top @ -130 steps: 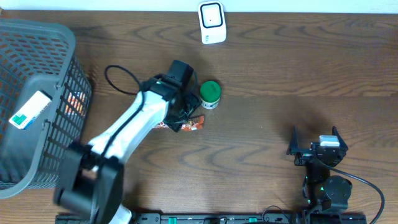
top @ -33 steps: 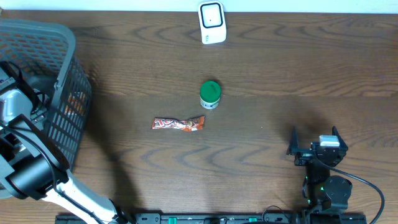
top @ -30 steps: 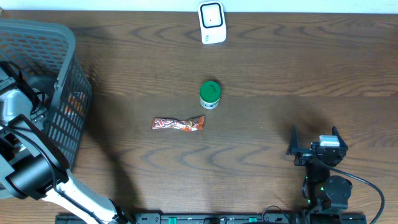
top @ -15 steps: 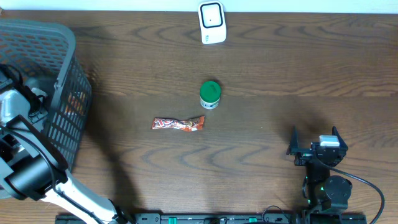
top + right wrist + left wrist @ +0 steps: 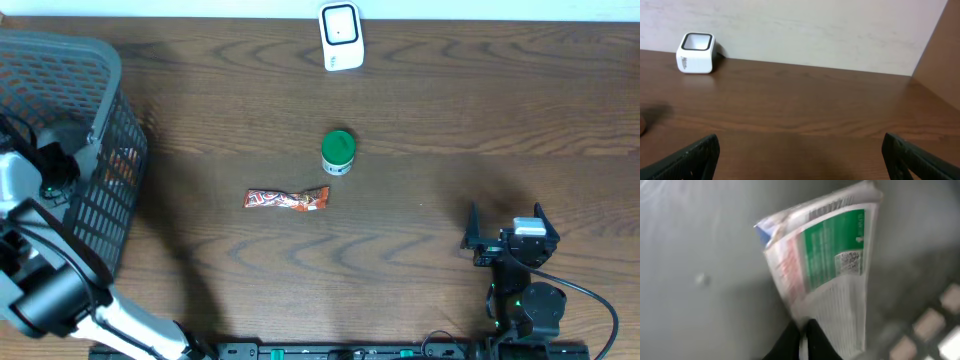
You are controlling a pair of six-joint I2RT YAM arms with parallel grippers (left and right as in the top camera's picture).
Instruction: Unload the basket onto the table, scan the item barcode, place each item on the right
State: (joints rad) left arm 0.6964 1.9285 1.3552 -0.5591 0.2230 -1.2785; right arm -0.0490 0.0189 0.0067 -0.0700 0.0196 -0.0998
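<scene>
In the left wrist view a white packet [image 5: 835, 265] with a green label, a QR code [image 5: 847, 262] and a barcode [image 5: 832, 210] near its top edge lies inside the grey basket [image 5: 60, 60]. My left gripper [image 5: 803, 330] is shut on the packet's lower edge. Overhead, the left gripper [image 5: 50, 170] sits deep in the basket at the far left, and the arm hides the packet. The white scanner [image 5: 341, 36] stands at the table's back edge and is also in the right wrist view as the scanner [image 5: 696, 52]. My right gripper [image 5: 506, 215] rests open and empty at the front right.
A green-lidded jar [image 5: 338, 151] stands mid-table. An orange snack wrapper [image 5: 287, 199] lies just in front of it. The basket's mesh walls surround the left gripper. Orange items show through the basket's right wall [image 5: 120, 165].
The left gripper moved far to the left into the basket and closed on the packet. The right arm, jar and wrapper have not moved.
</scene>
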